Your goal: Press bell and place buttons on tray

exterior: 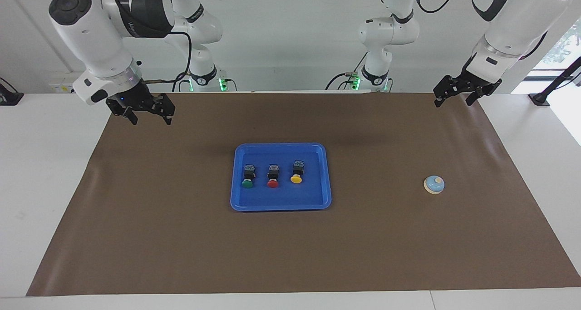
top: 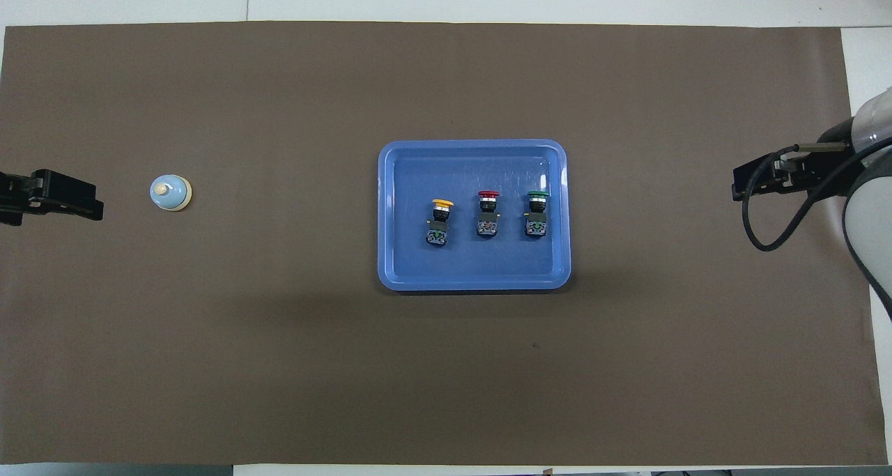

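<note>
Your left gripper (exterior: 454,96) hangs in the air over the brown mat's edge at the left arm's end of the bench, its black fingers (exterior: 438,102) spread wide and holding nothing; your right gripper (exterior: 150,117) hangs the same way over the mat's edge at the right arm's end, fingers (exterior: 133,118) parted wide and empty, touching nothing. Both arms wait, well apart from everything on the bench. In the middle of the smooth, matte brown mat (exterior: 181,237) that covers the white bench (exterior: 41,164) you have the shallow blue plastic rectangular tray with rounded corners and a raised rim (exterior: 237,204). Inside it three small push-button switches lie in a row on their sides, black boxy bodies toward the robots and round mushroom caps pointing away: the green-capped button (exterior: 248,181) toward the right arm's end, the red-capped button (exterior: 273,180) in the middle, and the yellow-capped button (exterior: 296,176) toward the left arm's end, none touching its neighbour. The small round light-blue dome bell on a cream disc base with a pale knob on top (exterior: 434,184) sits upright on the mat, well apart from the tray, toward the left arm's end.
</note>
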### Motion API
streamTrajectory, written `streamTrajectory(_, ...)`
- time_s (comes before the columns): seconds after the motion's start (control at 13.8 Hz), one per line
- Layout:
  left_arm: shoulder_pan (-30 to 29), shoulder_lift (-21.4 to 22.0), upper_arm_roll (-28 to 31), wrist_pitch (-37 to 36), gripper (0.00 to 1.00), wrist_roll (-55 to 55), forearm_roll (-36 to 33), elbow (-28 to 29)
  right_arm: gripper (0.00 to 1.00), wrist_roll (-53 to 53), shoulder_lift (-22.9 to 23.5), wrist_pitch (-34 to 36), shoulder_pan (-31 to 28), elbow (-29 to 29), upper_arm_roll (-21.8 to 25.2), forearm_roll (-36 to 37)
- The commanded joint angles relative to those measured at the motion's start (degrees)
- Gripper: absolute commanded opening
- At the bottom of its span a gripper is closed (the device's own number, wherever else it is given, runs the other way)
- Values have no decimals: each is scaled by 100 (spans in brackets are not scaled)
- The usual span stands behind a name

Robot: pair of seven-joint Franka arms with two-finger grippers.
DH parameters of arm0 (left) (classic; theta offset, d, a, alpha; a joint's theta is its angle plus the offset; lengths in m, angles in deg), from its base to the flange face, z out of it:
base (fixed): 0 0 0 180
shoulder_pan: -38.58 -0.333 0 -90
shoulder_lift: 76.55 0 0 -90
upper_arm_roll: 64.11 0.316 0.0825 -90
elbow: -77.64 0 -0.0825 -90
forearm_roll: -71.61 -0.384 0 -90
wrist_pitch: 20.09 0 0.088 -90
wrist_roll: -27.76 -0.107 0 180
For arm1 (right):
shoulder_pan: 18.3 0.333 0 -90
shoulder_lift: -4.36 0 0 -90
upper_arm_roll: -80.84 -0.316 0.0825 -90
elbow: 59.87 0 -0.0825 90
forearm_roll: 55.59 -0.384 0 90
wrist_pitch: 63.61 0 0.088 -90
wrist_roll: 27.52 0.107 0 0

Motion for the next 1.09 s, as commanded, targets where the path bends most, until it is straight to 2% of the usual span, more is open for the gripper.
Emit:
streamTrajectory(0.0, -15, 69, -2, -55, 100, 37, -3, 62, 100, 52, -61, 113, -60, -14, -58, 62)
streamTrajectory(0.29, -15, 69, -2, -55, 100, 45, -3, 62, 100, 52, -61, 113, -60, -22, -58, 62)
streamTrajectory(0.44, -24, 164, 7, -396, 100, 45, -3, 123, 100, 52, -61, 113, -60, -22, -58, 62)
streamTrajectory(0.58, -120, 192, 34, -381, 100, 167, -3, 158, 100, 52, -61, 113, -60, -22, -58, 62)
streamTrajectory(0.65, -129, 227, 25, 98, 31, 194, -3, 341, 100, 52, -69, 113, -60, -22, -58, 62)
streamTrajectory(0.73, -147, 314, 25, 477, 0, 221, -3, 578, 100, 52, -69, 113, -60, -22, -58, 53)
streamTrajectory(1.02, -322, 18, 16, 1734, 0, 98, -3, 1572, 100, 52, -104, 113, -60, -13, -58, 62)
